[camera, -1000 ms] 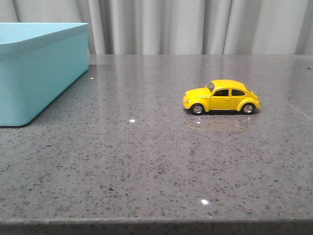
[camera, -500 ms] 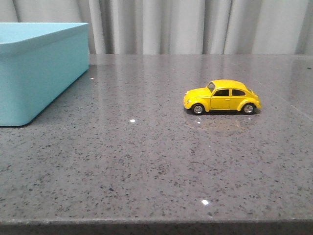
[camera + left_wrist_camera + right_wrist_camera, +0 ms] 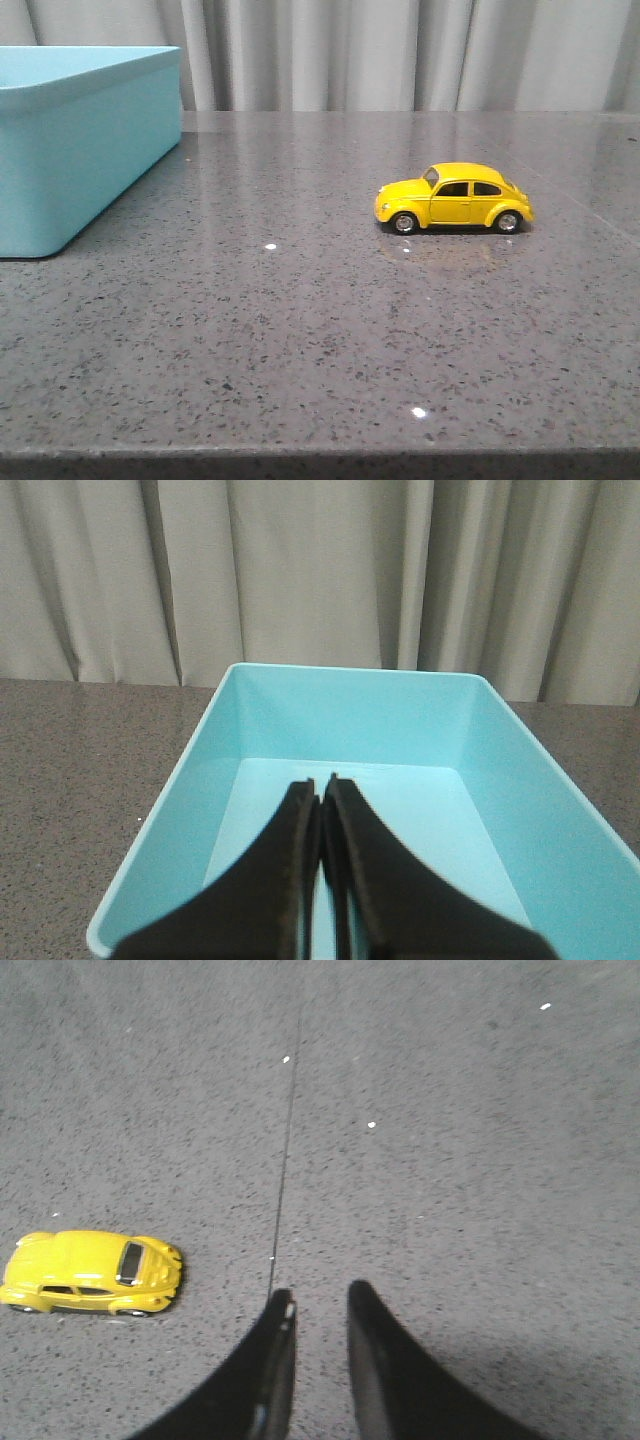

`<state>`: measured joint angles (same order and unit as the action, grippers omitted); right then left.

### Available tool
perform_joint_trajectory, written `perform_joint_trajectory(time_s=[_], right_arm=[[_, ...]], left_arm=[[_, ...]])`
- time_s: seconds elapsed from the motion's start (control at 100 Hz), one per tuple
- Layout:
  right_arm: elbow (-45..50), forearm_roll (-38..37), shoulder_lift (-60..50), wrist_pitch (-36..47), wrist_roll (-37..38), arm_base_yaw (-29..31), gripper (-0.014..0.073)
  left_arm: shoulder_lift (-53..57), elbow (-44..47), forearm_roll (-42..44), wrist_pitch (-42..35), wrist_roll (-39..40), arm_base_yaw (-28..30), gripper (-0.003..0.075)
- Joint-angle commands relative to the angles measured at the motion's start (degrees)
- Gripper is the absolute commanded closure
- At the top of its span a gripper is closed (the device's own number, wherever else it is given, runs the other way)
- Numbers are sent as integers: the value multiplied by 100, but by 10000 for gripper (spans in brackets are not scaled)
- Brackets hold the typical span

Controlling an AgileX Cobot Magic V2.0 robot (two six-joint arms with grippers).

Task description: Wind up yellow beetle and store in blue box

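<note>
A: So, where are the pincers?

B: The right pincer (image 3: 318, 1302) hangs over the bare grey bench (image 3: 300, 330). Its two black fingers have a small gap between them, and nothing is in the gap. It is let go, not holding.

A: And the left pincer?

B: The left pincer (image 3: 321, 790) hangs above the blue box (image 3: 520, 740). Its fingers are pressed together, and nothing is between them. It is clenched on nothing.

A: Where is the yellow beetle?

B: The yellow beetle (image 3: 453, 198) sits on its four wheels on the right part of the bench. It is well apart from the blue box (image 3: 90, 150), which stands at the far left. Nothing touches the car.

A: Which arm is closer to it?

B: The right one, I think. Its camera sees the yellow beetle (image 3: 92, 1272) close by, off to one side of the fingers and not between them. The left camera shows no car at all, only the box and the curtain (image 3: 300, 570).

A: Which way does the car point?

B: Its long side runs left to right across the bench, with the nose toward the box.

A: What comes first, then?

B: I think the right pincer must slide sideways over the car and come down across its short width. No winding is done yet, and the box looks empty.
</note>
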<state>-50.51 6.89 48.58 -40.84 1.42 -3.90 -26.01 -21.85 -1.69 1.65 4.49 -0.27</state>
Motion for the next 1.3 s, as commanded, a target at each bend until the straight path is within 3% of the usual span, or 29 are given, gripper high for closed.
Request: perform_joint_trajectory(time_s=[0.0, 0.13, 0.2, 0.74, 1.29], right_arm=[[-449, 121, 311, 151, -38, -91, 276], [-837, 410, 797, -60, -38, -229, 123], [-1018, 536, 1043, -192, -38, -338, 88], [-2113, 648, 2936, -737, 826, -1554, 96], [-2838, -535, 4083, -1184, 2391, -2334, 96]], left_arm=[[-63, -213, -23, -471, 38, 22, 739], [-63, -213, -23, -481, 38, 22, 739], [-63, -213, -23, -501, 38, 22, 739], [-63, -213, -23, -724, 38, 22, 739], [-63, -213, -23, -724, 38, 22, 739]])
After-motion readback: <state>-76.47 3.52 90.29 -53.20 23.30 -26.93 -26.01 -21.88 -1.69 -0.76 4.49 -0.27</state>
